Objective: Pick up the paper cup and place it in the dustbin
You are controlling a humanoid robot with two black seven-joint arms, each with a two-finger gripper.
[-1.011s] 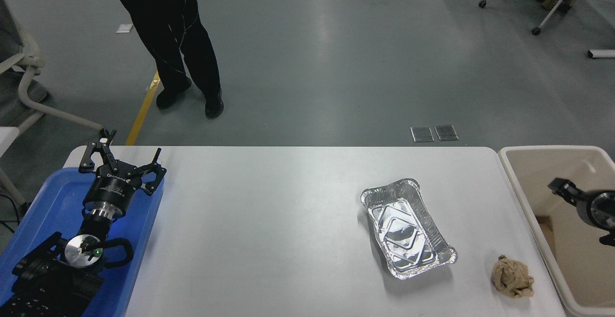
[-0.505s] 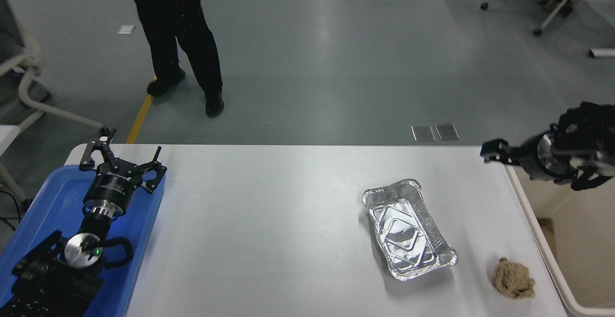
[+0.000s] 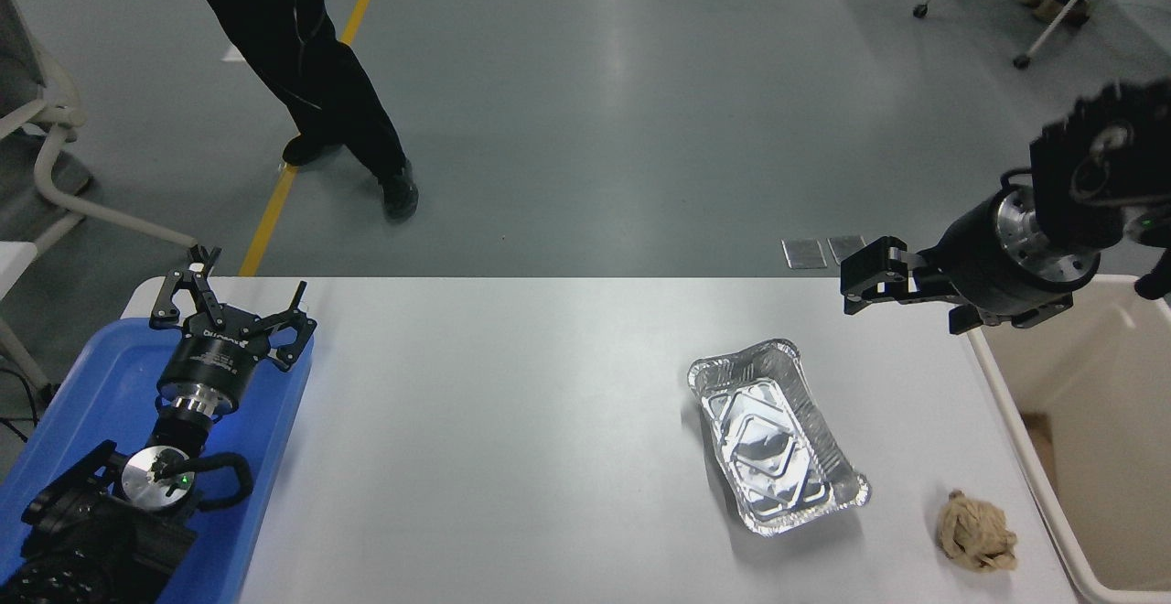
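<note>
dustbin (image 3: 1089,458): cream-beige, rectangular, thick rounded rim | upright, open-topped | against table's right edge

High head camera (single view) overlooks table (image 3: 512,421).

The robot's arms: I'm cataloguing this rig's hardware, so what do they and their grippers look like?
Both arms are black with a silver metal ring at the wrist. The left gripper has a round black body with white lettering, thin black linkage jaws, a looped black cable and a green light behind it. The right gripper is a blocky black unit on a thick black cylinder.

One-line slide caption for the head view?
Right end effector over the table's far edge beside the dustbin; no cup visible.
</note>
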